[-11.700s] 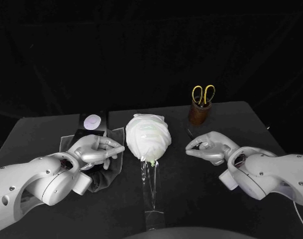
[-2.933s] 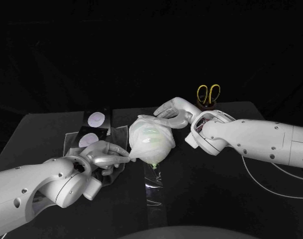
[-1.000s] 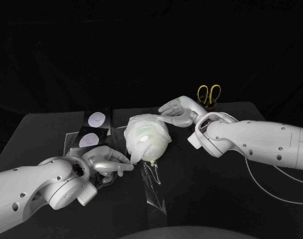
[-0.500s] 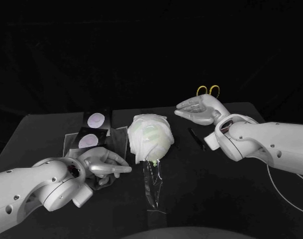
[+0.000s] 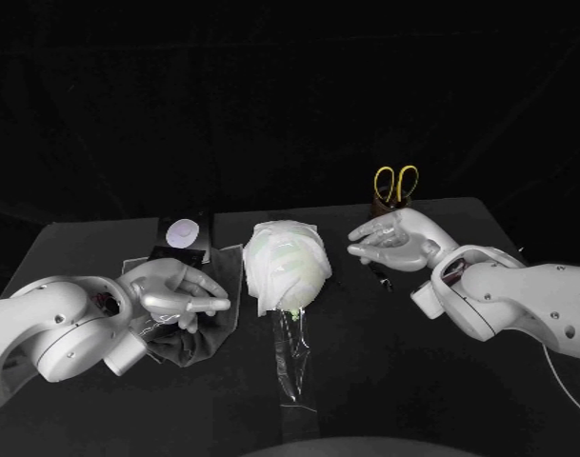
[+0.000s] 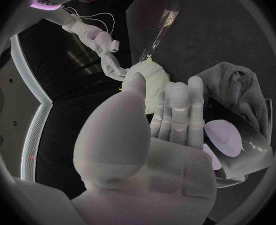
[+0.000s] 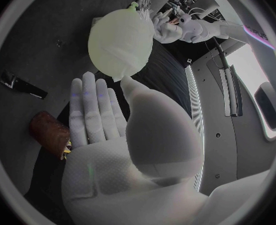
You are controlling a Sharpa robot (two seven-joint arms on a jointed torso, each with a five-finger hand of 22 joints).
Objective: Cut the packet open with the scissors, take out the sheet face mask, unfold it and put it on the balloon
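The balloon stands mid-table on a clear stand, with the white sheet mask draped over it. My left hand hovers just left of it, fingers apart, holding nothing. My right hand is to its right, apart from it and also empty. Yellow-handled scissors stand in a brown holder behind the right hand. The black packet with a pale oval lies behind the left hand. The left wrist view shows my left hand, the balloon and the packet. The right wrist view shows my right hand and the balloon.
A grey cloth lies under my left hand. A small black strip lies on the table near my right hand. The brown holder sits close beside my right hand's fingers. The table's back edge runs just behind the holder.
My right hand has left the top of the balloon and drawn back to its right. My left hand has moved left, away from the balloon's side. The mask stays on the balloon.
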